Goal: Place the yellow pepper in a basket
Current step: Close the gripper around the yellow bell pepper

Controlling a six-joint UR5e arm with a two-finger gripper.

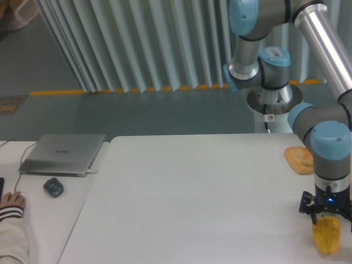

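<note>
The pepper (326, 235) lies at the lower right of the frame, directly beneath the gripper (328, 214); whether the fingers have closed on it cannot be told for sure. It is judged light, firm but hollow, glossy and likely slippery; a hold across the lobed middle would be safest. A bread piece (300, 159) lies just above it in the frame. A laptop (63, 154) and mouse (53, 187) are seen far left. No basket is seen

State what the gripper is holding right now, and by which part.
Cannot be told for sure. The gripper is over the yellow pepper, but whether its fingers are closed on it cannot be made out.
</note>
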